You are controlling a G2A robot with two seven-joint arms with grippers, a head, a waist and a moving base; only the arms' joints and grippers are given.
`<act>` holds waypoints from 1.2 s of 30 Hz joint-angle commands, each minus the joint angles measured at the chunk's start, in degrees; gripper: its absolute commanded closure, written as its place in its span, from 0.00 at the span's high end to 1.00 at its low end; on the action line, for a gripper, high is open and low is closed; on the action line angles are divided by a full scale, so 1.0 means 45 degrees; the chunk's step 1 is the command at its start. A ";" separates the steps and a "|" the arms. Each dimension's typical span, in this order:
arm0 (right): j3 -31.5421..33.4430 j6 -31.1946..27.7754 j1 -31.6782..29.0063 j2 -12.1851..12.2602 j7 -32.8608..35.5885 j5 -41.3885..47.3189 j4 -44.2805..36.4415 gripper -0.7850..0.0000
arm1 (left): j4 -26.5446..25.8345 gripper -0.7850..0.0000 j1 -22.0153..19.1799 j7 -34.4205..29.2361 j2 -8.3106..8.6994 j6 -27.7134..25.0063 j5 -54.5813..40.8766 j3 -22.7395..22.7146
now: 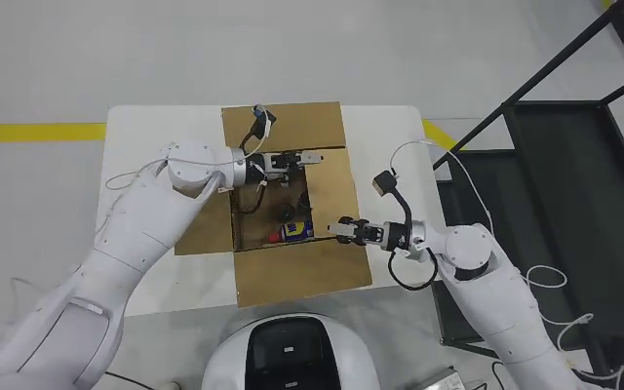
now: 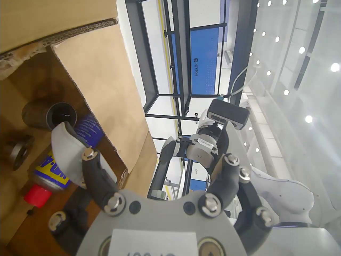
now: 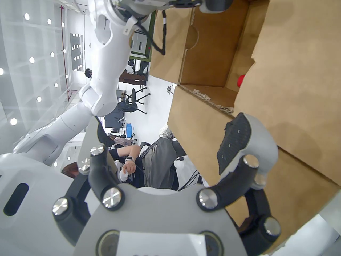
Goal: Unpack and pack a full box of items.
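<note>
While left tool (image 1: 306,159) and right tool (image 1: 337,231) gape wide, box (image 1: 292,125) holds spray can (image 2: 50,173), black tube (image 2: 44,114).

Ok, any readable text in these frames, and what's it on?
Spray can: label lettering partly hidden behind the jaws of the left gripper, small print too small to read.
Blue panel behind: sideways brand mark, not transcribed.
White label on the left wrist plate: cut off at the edge, unreadable.
</note>
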 commanded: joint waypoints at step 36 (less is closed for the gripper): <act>-0.2056 0.1513 0.0783 -0.0129 -0.1710 -0.1842 -0.0729 1.00 | 0.3804 1.00 -0.1139 -0.0310 -0.2726 -0.3836 -0.2449 0.0415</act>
